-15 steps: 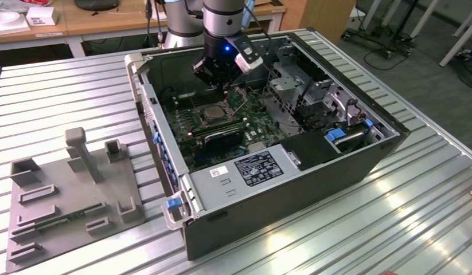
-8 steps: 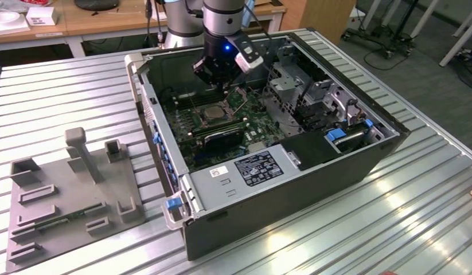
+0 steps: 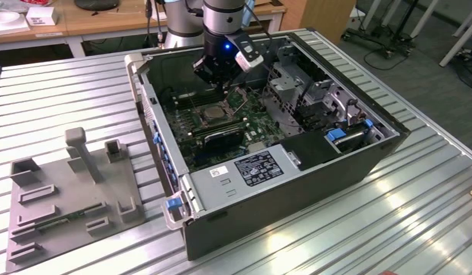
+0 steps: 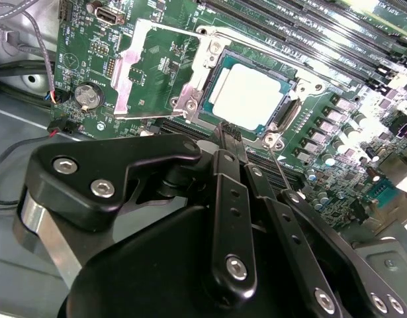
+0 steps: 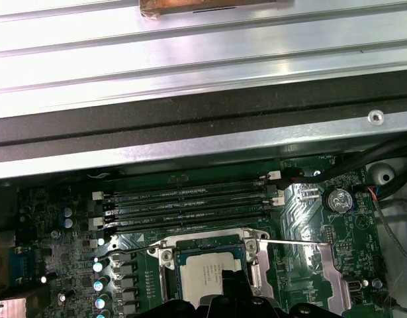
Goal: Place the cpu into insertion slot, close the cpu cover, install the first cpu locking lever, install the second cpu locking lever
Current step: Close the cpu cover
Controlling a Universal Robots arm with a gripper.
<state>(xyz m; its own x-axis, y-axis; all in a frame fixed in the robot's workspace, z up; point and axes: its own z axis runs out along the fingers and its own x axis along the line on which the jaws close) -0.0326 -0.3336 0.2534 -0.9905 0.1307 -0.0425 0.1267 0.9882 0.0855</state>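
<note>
**A:** Tool state?

**B:** Tool [image 4: 227,131] fingers pressed together, pinching nothing, just above the insertion slot [image 4: 213,63]. In the exterior view it's at 12 o'clock of the slot, inside the computer case [image 3: 358,166].

**A:** Cpu?

**B:** Cpu [image 4: 248,93] sits flat in the slot, silver top up.

**A:** Cover?

**B:** Cpu cover [image 4: 127,76] is flipped open, tilted up above the motherboard [image 4: 77,40] just beside the slot.
</note>
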